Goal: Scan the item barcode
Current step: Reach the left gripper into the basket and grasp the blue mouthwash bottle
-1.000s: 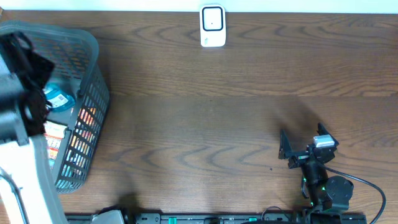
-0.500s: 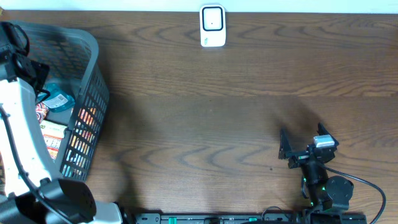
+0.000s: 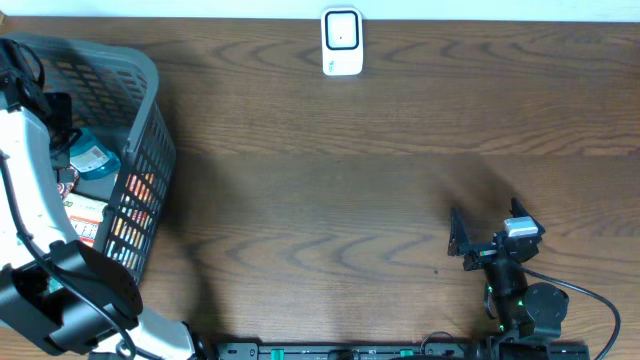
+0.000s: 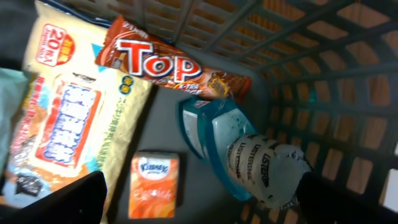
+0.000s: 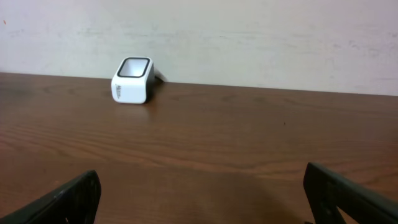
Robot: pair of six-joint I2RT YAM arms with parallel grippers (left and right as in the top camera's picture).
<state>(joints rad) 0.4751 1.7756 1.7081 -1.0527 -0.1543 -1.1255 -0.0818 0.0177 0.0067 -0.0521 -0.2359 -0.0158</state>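
My left gripper (image 4: 202, 210) hangs open inside the grey basket (image 3: 150, 120), holding nothing. Several items lie below it. An orange Kleenex pack (image 4: 155, 185) sits between the fingers. A teal Listerine bottle (image 4: 252, 158) lies to the right, reaching the right finger (image 4: 348, 199). A brown Top bar (image 4: 165, 61) and a large white and orange packet (image 4: 74, 112) lie farther off. The white barcode scanner (image 3: 341, 42) stands at the table's far edge and also shows in the right wrist view (image 5: 132, 79). My right gripper (image 3: 485, 225) rests open and empty at the near right.
The basket's lattice wall (image 4: 323, 93) rises close on the right of my left gripper. In the overhead view my left arm (image 3: 30, 170) covers much of the basket. Brown wooden table (image 3: 320, 200) stretches between basket, scanner and right arm.
My left arm has swung over the basket and its wrist now reaches down inside it. The right arm has not moved, and both grippers stay open.
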